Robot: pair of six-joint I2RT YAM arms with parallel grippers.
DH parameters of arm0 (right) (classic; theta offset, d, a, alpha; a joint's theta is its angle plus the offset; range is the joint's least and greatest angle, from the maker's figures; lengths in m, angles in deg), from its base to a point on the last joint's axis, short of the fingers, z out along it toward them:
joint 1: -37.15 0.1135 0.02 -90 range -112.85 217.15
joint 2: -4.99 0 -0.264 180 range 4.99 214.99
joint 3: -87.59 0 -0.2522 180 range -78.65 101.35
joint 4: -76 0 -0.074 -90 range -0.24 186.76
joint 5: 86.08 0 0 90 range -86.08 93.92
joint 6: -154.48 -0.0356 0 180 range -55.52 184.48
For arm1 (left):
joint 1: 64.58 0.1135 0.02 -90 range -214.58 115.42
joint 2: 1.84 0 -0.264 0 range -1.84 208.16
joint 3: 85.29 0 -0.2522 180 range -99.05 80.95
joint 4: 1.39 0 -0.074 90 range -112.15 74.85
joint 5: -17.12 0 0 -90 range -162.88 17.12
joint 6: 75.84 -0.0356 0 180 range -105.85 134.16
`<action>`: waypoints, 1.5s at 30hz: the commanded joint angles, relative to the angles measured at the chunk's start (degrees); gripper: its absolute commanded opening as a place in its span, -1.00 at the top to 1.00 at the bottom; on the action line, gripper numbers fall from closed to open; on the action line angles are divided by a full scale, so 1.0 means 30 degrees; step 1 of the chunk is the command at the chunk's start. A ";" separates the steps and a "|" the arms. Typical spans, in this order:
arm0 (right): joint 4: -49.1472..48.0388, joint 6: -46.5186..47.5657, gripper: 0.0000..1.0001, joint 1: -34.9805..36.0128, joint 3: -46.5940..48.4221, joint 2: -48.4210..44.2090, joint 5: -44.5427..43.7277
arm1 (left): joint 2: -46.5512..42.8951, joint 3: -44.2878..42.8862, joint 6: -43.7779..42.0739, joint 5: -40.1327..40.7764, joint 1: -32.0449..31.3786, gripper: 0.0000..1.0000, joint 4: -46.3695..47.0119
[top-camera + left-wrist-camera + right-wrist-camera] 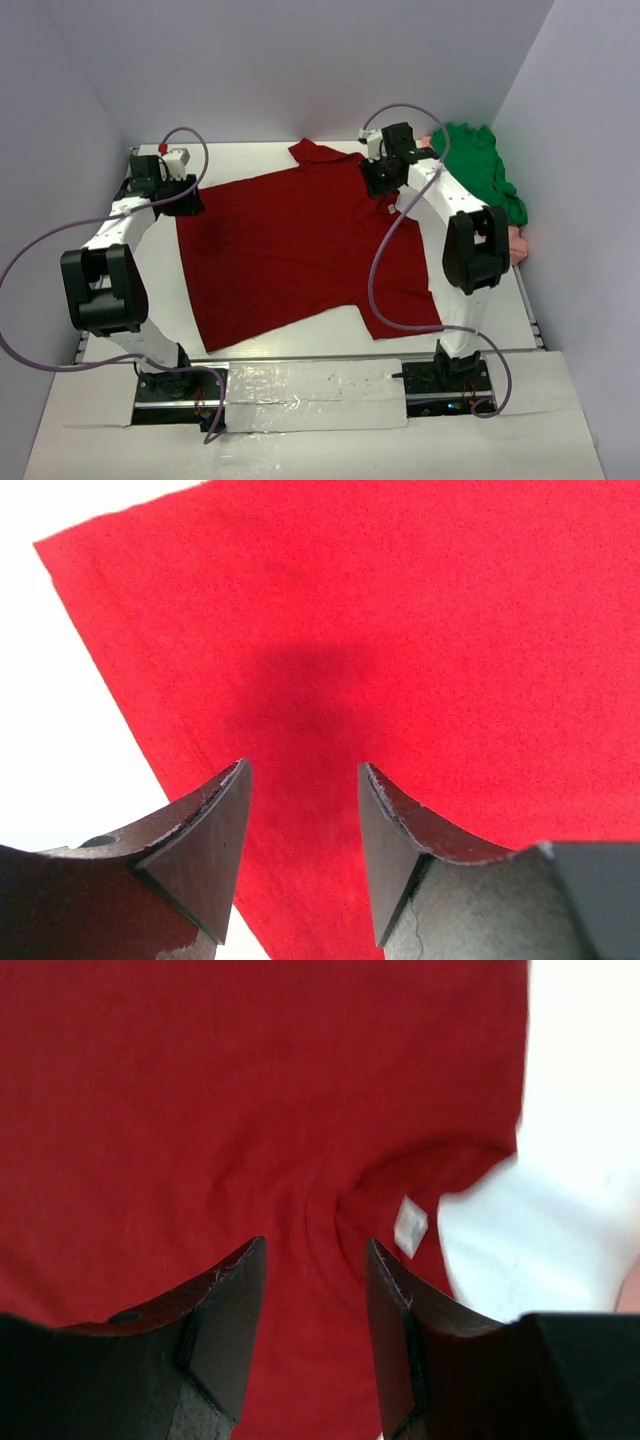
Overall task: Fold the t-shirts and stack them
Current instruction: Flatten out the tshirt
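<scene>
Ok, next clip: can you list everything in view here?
dark red t-shirt: one, dark red, spread flat mid-table
neck label: one, pale, inside its collar
green t-shirt: one, bright green, bunched at the far right
pink t-shirt: one, salmon pink, peeking out beside the green one
table: one, white
cables: two, purple, one looping off each arm
arms: two, white and black, bases at the near edge
left pincer: one, black, open over the red shirt's edge
right pincer: one, black, open over the collar
</scene>
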 commanded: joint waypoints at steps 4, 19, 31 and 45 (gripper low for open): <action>-0.2280 0.2042 -0.01 0.1497 0.3839 0.2951 -0.1419 | -0.0151 0.0371 0.2786 0.3551 -0.0008 -0.10 0.5145; -0.3866 0.3010 -0.01 0.2584 0.6393 0.5595 -0.1714 | 0.5584 -0.3724 0.3635 0.7390 0.0284 -0.03 0.3951; -0.4309 0.3128 -0.02 0.2701 1.0429 0.8316 -0.2154 | 0.8286 -0.6805 0.3638 0.3973 0.2070 0.03 0.3478; -0.5918 0.8397 -0.04 0.4633 1.4916 1.3181 -0.7279 | 0.8521 -0.6131 0.2934 0.2295 0.2452 0.06 0.3274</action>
